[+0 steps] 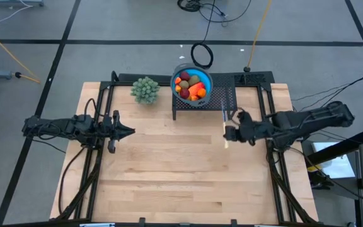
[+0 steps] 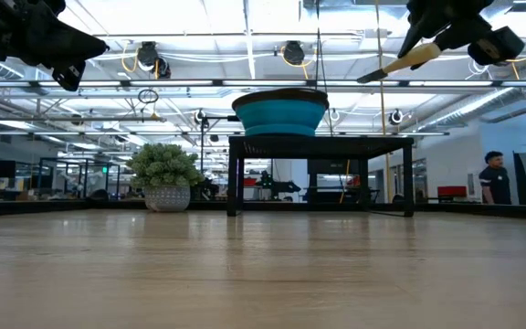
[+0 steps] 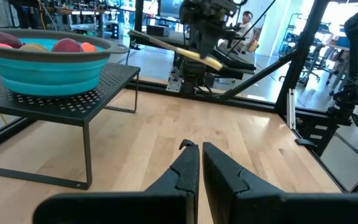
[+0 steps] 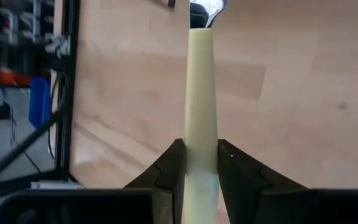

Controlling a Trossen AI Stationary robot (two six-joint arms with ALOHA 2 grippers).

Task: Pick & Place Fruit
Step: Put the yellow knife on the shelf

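High view: the fruit (image 1: 191, 86) is held in a blue bowl (image 1: 176, 75) on a black rack (image 1: 227, 99). A knife (image 4: 201, 112) is clamped by the right pincer (image 4: 202, 163) above the desk (image 1: 181, 183); the left pincer (image 3: 194, 163) is closed, empty.

The high view looks straight down on the whole desk (image 1: 188, 170), bowl (image 1: 192, 84) at upper centre. The low view sits at desk level, facing the rack (image 2: 320, 146) and room behind. The left wrist view looks across the desk toward the right arm, sharing bowl and rack with both. The right wrist view stares close down at the desk.
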